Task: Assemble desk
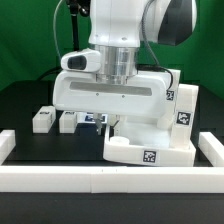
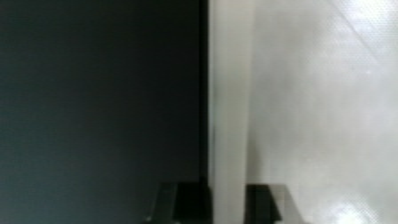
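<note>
Front border rail (image 1: 100, 180) lies just before the tabletop (image 1: 150, 140); loose legs (image 1: 42, 120) sit toward the exterior view's left of it; gripper (image 2: 226, 200) fingers (image 2: 178, 203) pinch its thin edge; a slim hold could slip, dropping the panel.

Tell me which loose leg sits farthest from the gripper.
The leg at the exterior view's far left; the other loose leg beside it lies nearer the gripper.

exterior: frontal, close, slightly raised | wrist: tight on tabletop panel (image 2: 313, 90) | shared: that panel
</note>
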